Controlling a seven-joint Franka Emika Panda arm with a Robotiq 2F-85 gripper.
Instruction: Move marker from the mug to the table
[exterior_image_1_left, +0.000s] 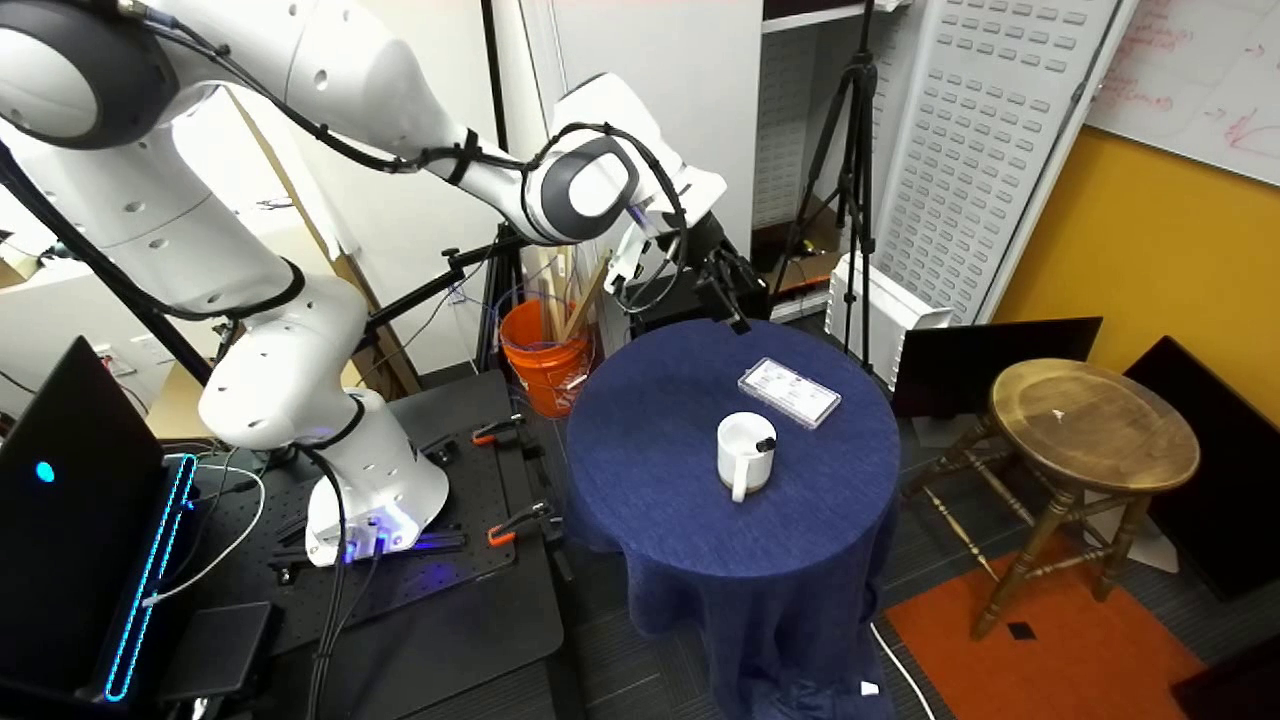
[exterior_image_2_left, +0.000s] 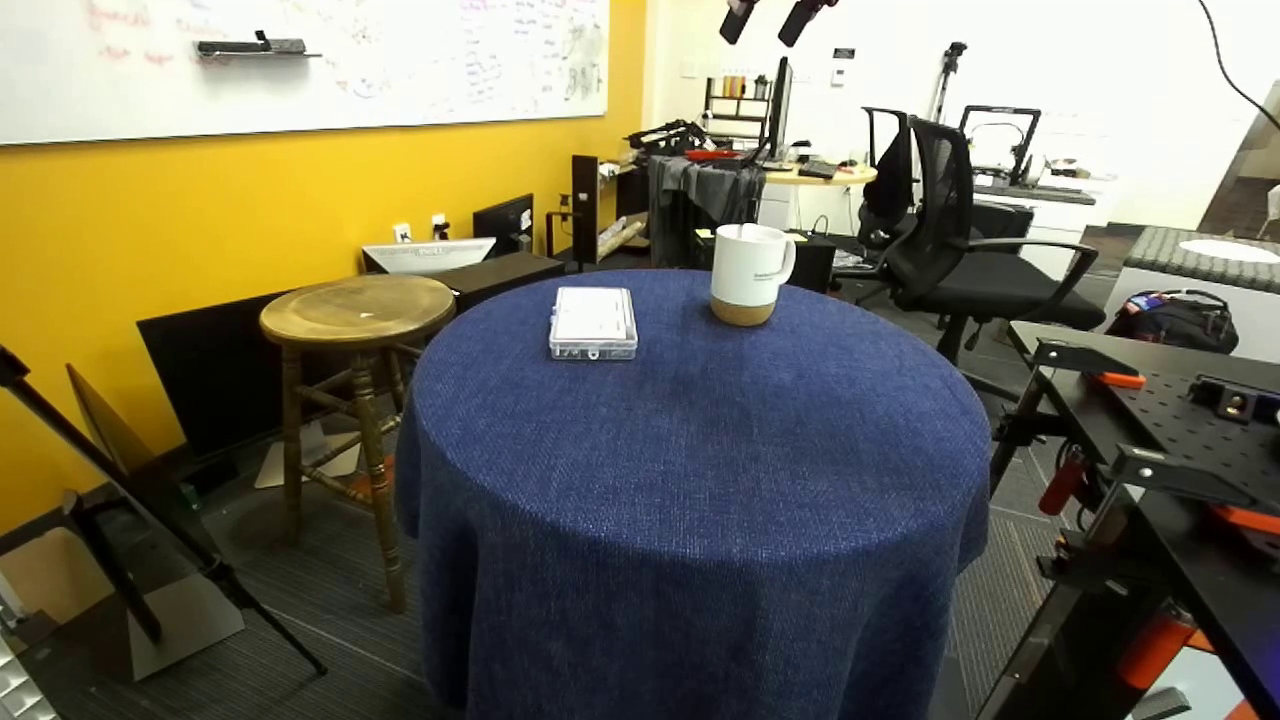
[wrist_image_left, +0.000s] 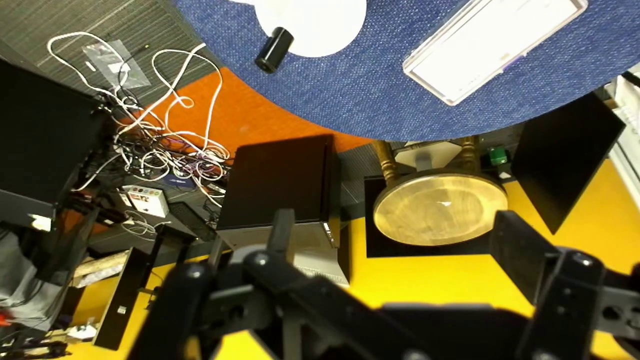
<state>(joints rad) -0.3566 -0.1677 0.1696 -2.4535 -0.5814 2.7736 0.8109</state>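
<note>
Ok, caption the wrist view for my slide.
Open, empty Robotiq gripper; on the blue-draped table, a black-ended marker in a white mug, near a clear plastic case.

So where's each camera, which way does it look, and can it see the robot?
Wrist view: just behind the open black gripper, which shows at the bottom, looking out to a round golden-brown wooden stool, upside down here.
An exterior view: high up, looking down at the white jointed arm and the round navy-clothed table; arm and gripper show.
An exterior view: just above the tabletop, looking across it, a yellow wall at picture left; only two black fingers show, up top.
Both exterior views share table, stool and white cylindrical mug.
</note>
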